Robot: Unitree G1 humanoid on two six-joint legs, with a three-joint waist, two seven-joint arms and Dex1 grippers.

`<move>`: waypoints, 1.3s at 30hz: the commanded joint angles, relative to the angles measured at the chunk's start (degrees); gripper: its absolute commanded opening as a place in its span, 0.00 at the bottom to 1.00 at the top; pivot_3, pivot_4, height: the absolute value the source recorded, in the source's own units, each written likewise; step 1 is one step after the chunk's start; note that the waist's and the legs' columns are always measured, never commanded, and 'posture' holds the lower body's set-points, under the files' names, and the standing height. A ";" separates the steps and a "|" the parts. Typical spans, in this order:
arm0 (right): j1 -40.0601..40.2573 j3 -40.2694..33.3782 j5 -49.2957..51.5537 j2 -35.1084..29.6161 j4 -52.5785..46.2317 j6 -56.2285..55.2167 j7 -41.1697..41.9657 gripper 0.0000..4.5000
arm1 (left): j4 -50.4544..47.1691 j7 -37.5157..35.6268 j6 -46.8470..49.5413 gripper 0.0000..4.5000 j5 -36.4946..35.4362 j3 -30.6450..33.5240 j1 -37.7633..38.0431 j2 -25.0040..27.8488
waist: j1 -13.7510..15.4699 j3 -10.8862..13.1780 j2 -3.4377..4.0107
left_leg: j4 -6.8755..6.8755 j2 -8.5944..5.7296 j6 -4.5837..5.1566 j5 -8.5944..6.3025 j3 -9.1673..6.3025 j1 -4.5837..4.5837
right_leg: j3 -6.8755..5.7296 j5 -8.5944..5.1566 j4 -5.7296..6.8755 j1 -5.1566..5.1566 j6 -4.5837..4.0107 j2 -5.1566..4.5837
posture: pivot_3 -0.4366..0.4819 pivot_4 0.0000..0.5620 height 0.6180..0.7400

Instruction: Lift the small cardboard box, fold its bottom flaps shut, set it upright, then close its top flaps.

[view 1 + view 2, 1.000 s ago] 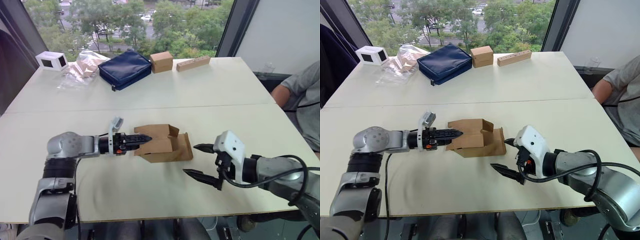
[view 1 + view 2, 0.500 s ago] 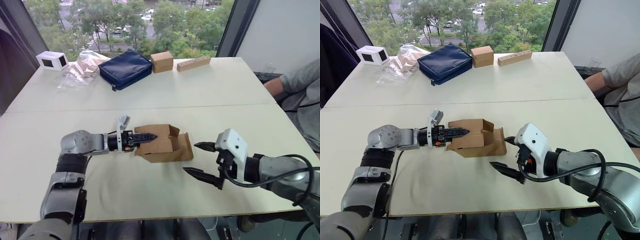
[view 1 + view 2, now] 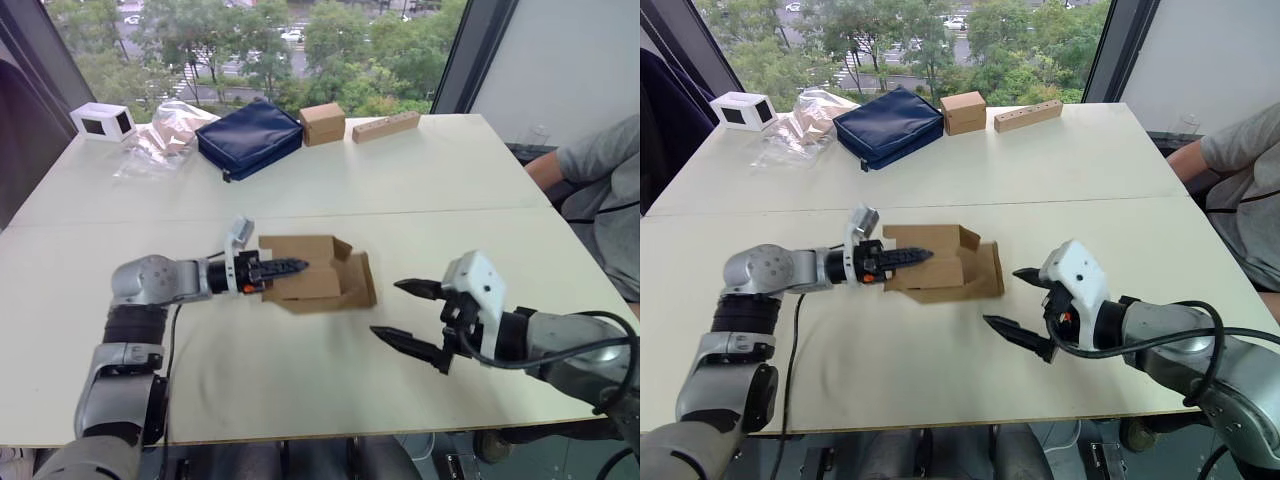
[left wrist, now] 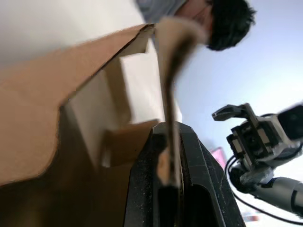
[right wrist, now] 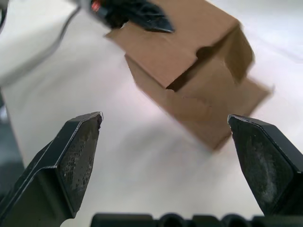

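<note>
White table (image 3: 420, 180) by the window, small cardboard box (image 3: 318, 280) mid-table on its side. Head views: left gripper (image 3: 287, 268) pinches one wall, probably to lift it. Left wrist: cardboard clamped between its fingers. Right wrist: right gripper (image 5: 173, 156) spread wide, facing the box's flaps
</note>
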 commanded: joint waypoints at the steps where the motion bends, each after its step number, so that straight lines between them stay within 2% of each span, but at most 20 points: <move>1: -5.33 -5.35 7.62 3.98 4.03 -4.57 -6.35 1.00 | -5.57 -4.07 -7.95 0.01 1.85 0.08 -4.08 2.58 | 0.06 0.00 0.00 | 0.00 0.00 -0.03 0.01 0.00 0.00 | 0.00 0.00 0.00 0.00 0.00 0.00 | 0.48 0.27 1.00; 2: -7.60 -5.83 8.51 5.91 5.80 -6.19 -8.59 0.88 | -6.24 -4.06 -9.41 0.00 2.26 -0.07 -5.91 2.63 | 0.07 0.00 0.00 | 0.00 0.00 -0.03 0.02 0.00 0.00 | 0.00 0.00 0.00 0.00 0.00 0.00 | 0.48 0.27 1.00; 3: -9.33 -5.89 8.85 7.17 7.06 -7.23 -9.91 0.82 | -6.96 -4.39 -10.20 0.00 2.17 -0.17 -7.33 2.58 | 0.21 0.00 0.00 | 0.00 0.00 -0.05 0.03 0.01 0.00 | 0.00 0.00 -0.01 0.00 0.00 0.00 | 0.48 0.27 1.00; 10: -20.33 -2.19 4.64 12.37 12.73 -12.18 -14.72 0.21 | -11.19 -6.80 -12.41 0.00 2.33 -2.52 -11.44 3.02 | -0.17 0.00 0.02 | -0.02 -0.05 -0.08 0.04 0.04 -0.08 | 0.08 0.01 0.00 -0.09 0.01 0.00 | 0.48 0.27 1.00; 12: -21.74 -1.59 4.01 12.81 13.47 -12.85 -14.34 0.05 | -12.57 -7.46 -12.47 0.00 2.08 -3.09 -11.89 3.39 | -0.26 0.00 0.02 | -0.02 -0.03 -0.07 0.05 0.06 -0.09 | 0.11 0.01 0.06 -0.15 0.01 0.04 | 0.48 0.27 1.00; 13: -22.20 -1.33 3.66 12.86 13.78 -13.01 -14.32 0.01 | -13.16 -7.72 -12.42 0.00 1.92 -3.28 -11.96 3.52 | -0.23 0.00 0.02 | -0.02 -0.01 -0.07 0.05 0.05 -0.09 | 0.12 0.00 0.07 -0.16 0.01 0.07 | 0.48 0.27 1.00; 22: -23.67 3.20 2.11 11.44 13.33 -11.27 -12.99 0.01 | -16.19 -8.30 -11.46 0.00 0.96 -3.64 -11.72 3.61 | -0.20 0.00 0.02 | -0.03 -0.01 -0.06 0.04 0.05 -0.10 | 0.12 0.00 0.07 -0.16 0.01 0.08 | 0.48 0.27 1.00; 26: -23.51 6.37 -2.19 12.42 15.10 -11.92 -11.93 0.01 | -15.71 -8.83 -11.96 0.00 1.48 -4.46 -11.66 3.16 | -0.17 0.00 0.02 | -0.03 -0.01 -0.06 0.04 0.05 -0.10 | 0.12 0.00 0.07 -0.17 0.01 0.08 | 0.48 0.27 1.00; 39: -24.36 11.07 -1.73 16.82 13.39 -10.98 -9.08 0.01 | -15.64 -8.91 -11.96 0.00 1.11 -4.68 -11.70 2.35 | -0.22 0.00 0.02 | -0.03 -0.01 -0.06 0.04 0.05 -0.10 | 0.12 0.00 0.07 -0.18 0.01 0.08 | 0.48 0.27 1.00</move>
